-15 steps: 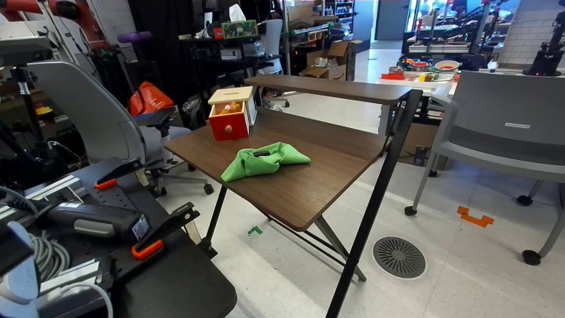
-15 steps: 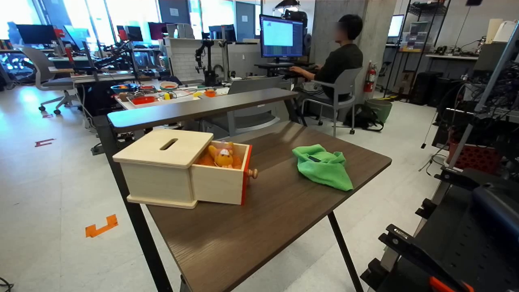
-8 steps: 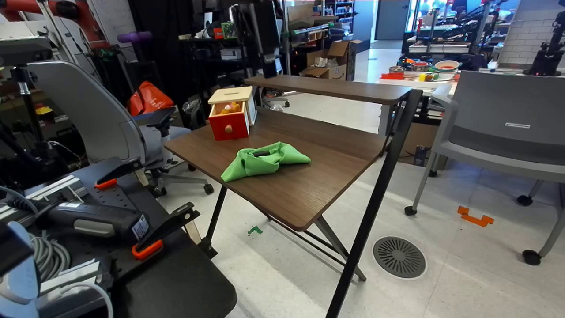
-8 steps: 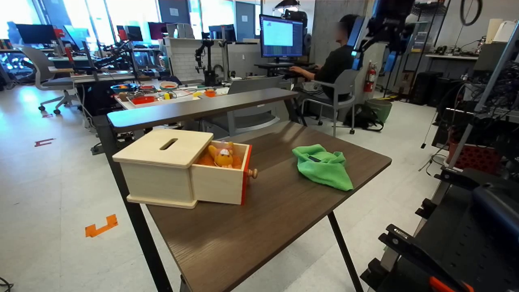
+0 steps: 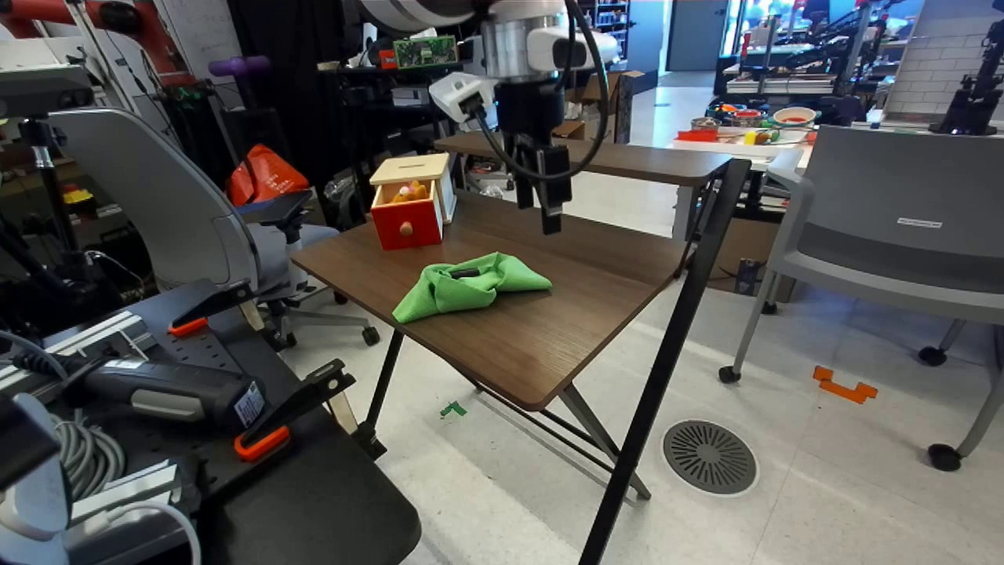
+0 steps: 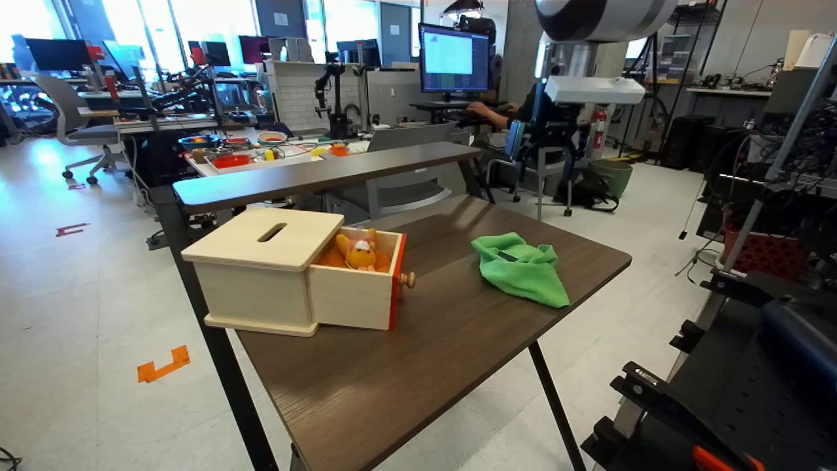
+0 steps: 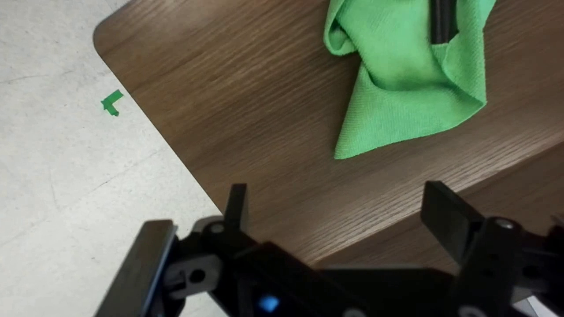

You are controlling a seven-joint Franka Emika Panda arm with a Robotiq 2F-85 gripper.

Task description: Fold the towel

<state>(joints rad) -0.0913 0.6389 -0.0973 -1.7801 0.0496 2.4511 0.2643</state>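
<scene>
The green towel lies crumpled on the brown table, in both exterior views. In the wrist view the towel is at the top right, with one corner pointing down toward the gripper. A small dark object lies in its folds, in both exterior views and in the wrist view. My gripper is wide open and empty, its jaws far apart. It hangs fingers down above the table and apart from the towel, in both exterior views.
A wooden box with its red-fronted drawer pulled out stands on the table. An orange toy sits in the drawer. A raised shelf runs along one table side. The table edge is left in the wrist view.
The arm was out of view, then only its gripper showed at the top. Now it has come down into view above the table. The towel and box have not moved.
</scene>
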